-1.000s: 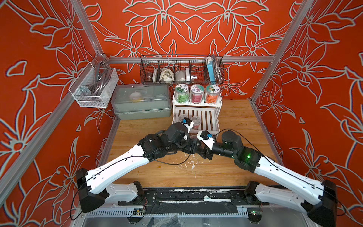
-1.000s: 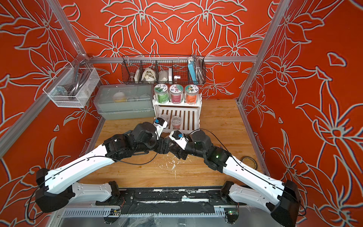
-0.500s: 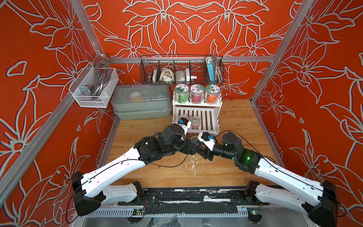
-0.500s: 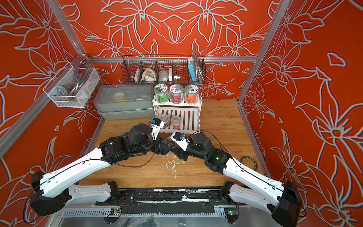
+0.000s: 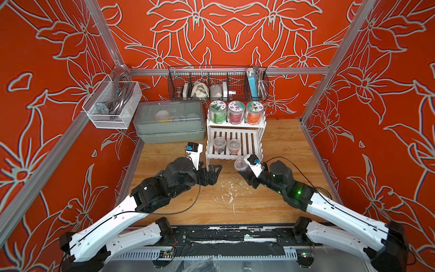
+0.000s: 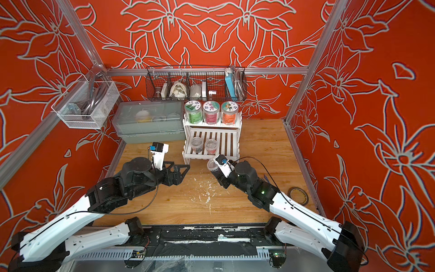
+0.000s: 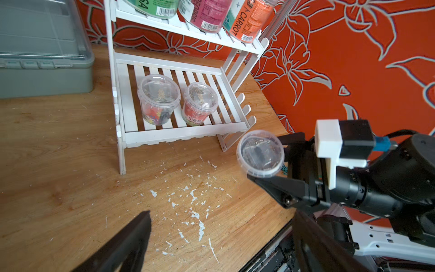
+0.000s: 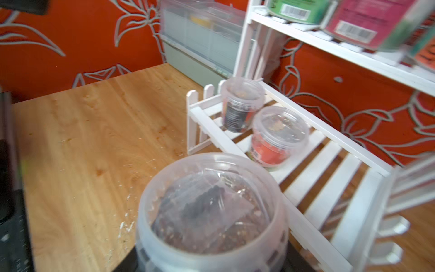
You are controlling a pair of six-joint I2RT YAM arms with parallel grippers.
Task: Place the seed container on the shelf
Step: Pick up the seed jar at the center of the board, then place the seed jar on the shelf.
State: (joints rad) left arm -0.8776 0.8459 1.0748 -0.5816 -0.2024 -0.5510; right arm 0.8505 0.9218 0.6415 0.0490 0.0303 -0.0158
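The seed container (image 5: 240,164) (image 6: 212,164) is a small clear tub with a clear lid and dark seeds inside. My right gripper (image 5: 243,170) (image 6: 215,171) is shut on it and holds it above the table, just in front of the right front corner of the shelf (image 5: 235,155) (image 6: 208,155). The right wrist view shows the seed container (image 8: 211,212) close up, hiding the jaws, with the shelf (image 8: 306,179) behind it. My left gripper (image 5: 215,170) (image 7: 219,226) stands open and empty to the left of the seed container (image 7: 260,153).
Two small seed tubs (image 5: 219,144) (image 5: 234,146) stand on the lower tier, three labelled jars (image 5: 235,115) on the upper. A grey lidded box (image 5: 169,122) sits left of the shelf. A black wire basket (image 5: 217,84) and a white mesh basket (image 5: 113,103) hang on the walls. A tape roll (image 6: 298,195) lies at right.
My left gripper has opened, let go of the seed container and drawn back to the left. The right gripper keeps the container and has edged toward the shelf.
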